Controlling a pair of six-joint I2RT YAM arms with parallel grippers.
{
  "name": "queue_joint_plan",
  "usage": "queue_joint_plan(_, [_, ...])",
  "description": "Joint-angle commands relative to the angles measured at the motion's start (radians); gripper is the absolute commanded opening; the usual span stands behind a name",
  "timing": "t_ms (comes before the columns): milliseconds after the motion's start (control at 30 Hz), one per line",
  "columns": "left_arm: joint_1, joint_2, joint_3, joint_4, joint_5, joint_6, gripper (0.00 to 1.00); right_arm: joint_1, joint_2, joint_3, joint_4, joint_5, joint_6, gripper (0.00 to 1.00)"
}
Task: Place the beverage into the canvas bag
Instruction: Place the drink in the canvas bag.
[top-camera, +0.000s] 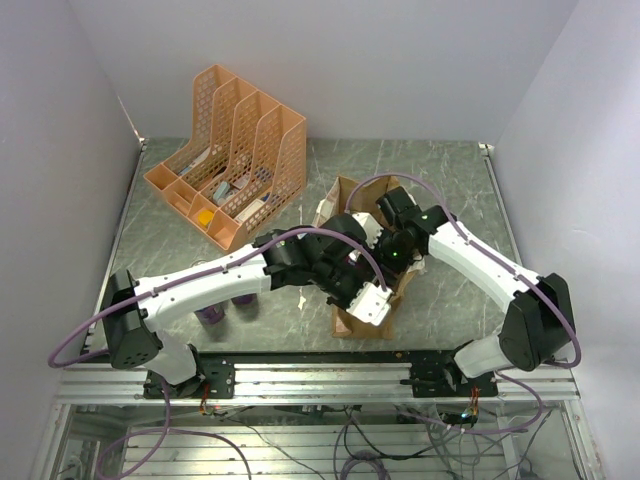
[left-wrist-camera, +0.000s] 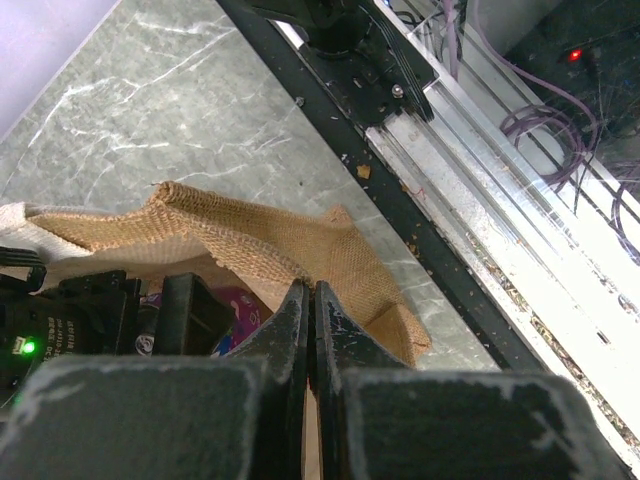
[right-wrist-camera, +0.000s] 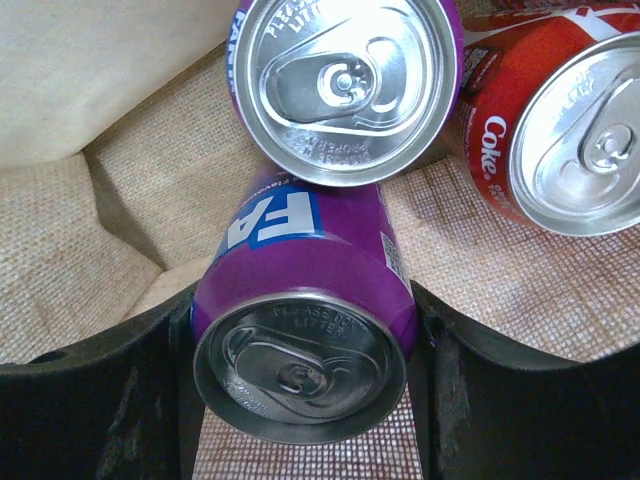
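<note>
Your largest surface is the grey marbled table (top-camera: 450, 190), boxed in by pale walls at the left, back and right, with a metal rail (top-camera: 320, 375) along its near edge. The right half of the tabletop is bare out to the right edge, while the orange mesh file organiser (top-camera: 240, 150) fills the far left corner. Your left arm (top-camera: 200, 285) and right arm (top-camera: 480, 255) both reach inward and meet over the canvas bag (top-camera: 350, 192), which sits mid-table, well apart from the side edges and just beside the organiser's near right corner. The two wrists crowd the bag's mouth, so you have little room there. Two purple items (top-camera: 210, 315) stand on the table under your left forearm, close to the near rail and partly hidden. In the right wrist view, the beverage can (right-wrist-camera: 300, 250) lies on its side on the bag's woven floor. Your right gripper (right-wrist-camera: 302, 300) grips it, one finger against each flank. Its far end touches a second purple can (right-wrist-camera: 345, 85), and a red Coke can (right-wrist-camera: 560, 120) lies just to the right. Your left gripper (left-wrist-camera: 311, 300) is closed finger to finger at the bag's folded burlap rim. You cannot tell whether any fabric is pinched between its tips.
</note>
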Motion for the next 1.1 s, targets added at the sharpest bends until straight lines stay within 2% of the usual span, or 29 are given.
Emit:
queue_joint_plan(0, [0.004,-0.031,-0.037,-0.023,0.029,0.030,0.07,0.001,0.019,-0.019,0.092,0.041,0.023,0.06])
queue_joint_plan(233, [0.006,-0.033,-0.043,-0.019,0.023,0.036,0.07,0.001,0.050,-0.064,0.160,0.084,0.013,0.10])
queue_joint_plan(667, [0.024,-0.032,-0.050,-0.002,0.025,0.025,0.07,0.002,0.122,-0.102,0.239,0.092,-0.023,0.33])
queue_joint_plan(800, [0.030,-0.029,-0.045,-0.003,0.020,0.029,0.08,0.001,0.114,-0.106,0.244,0.098,-0.040,0.44])
queue_joint_plan(1067, [0.049,-0.024,-0.034,-0.008,0.017,0.037,0.08,0.001,0.099,-0.045,0.182,0.068,-0.059,0.74])
